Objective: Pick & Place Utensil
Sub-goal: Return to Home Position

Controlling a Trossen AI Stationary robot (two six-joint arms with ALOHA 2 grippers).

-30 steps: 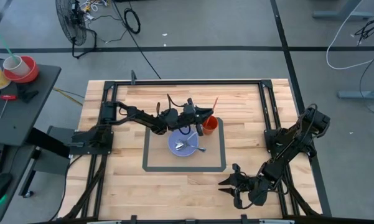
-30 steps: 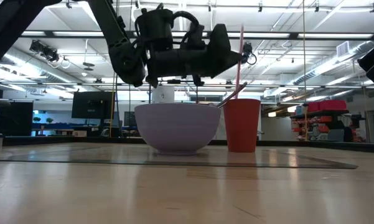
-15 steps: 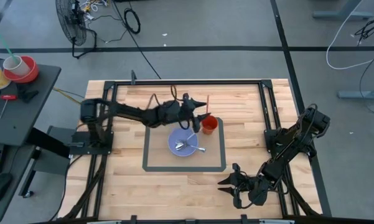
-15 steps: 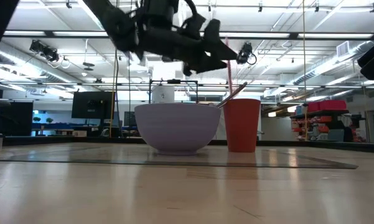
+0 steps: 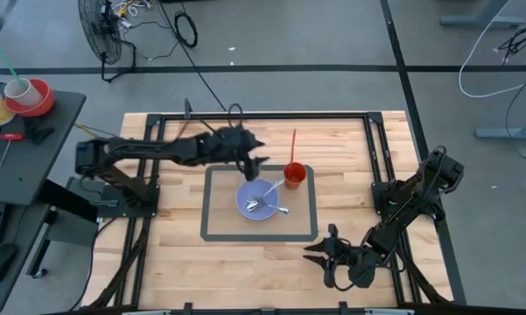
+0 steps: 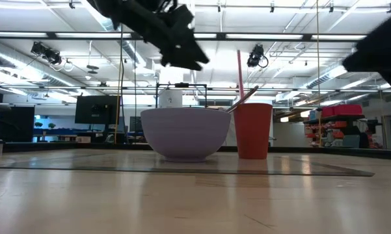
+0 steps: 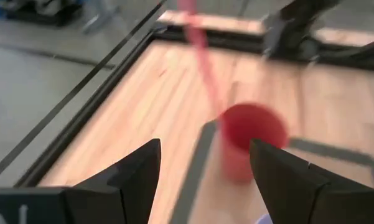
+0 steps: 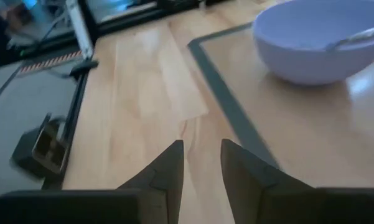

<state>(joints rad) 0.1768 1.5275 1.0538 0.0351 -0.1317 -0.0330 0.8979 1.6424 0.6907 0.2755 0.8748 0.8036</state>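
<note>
A red cup (image 5: 294, 174) stands on a grey-bordered mat beside a lavender bowl (image 5: 260, 202). A thin red stick (image 5: 293, 145) stands in the cup and leans on its rim, and so does the handle of a metal utensil (image 5: 275, 183) in the bowl. More metal utensils (image 5: 264, 206) lie in the bowl. My left gripper (image 5: 255, 152) hovers open, above and to the left of the cup. Its wrist view shows the cup (image 7: 249, 140) and stick (image 7: 199, 50) ahead of the fingers. In the low view the left gripper (image 6: 194, 54) is high over the bowl (image 6: 185, 133). My right gripper (image 5: 319, 256) waits open near the table's near edge.
The mat's grey border (image 5: 212, 206) frames bowl and cup at the table's middle. Black rails (image 5: 263, 115) run along the table's far edge and sides. Bare wood (image 5: 171, 236) lies left and near of the mat. The right wrist view shows the bowl (image 8: 317, 43) beyond the mat's corner.
My left gripper has drawn back from the red cup toward the table's left, leaving the red stick standing in the cup. The stick has shifted its lean; the cup and bowl have stayed in place. My right arm has shifted slightly near the table's near edge.
</note>
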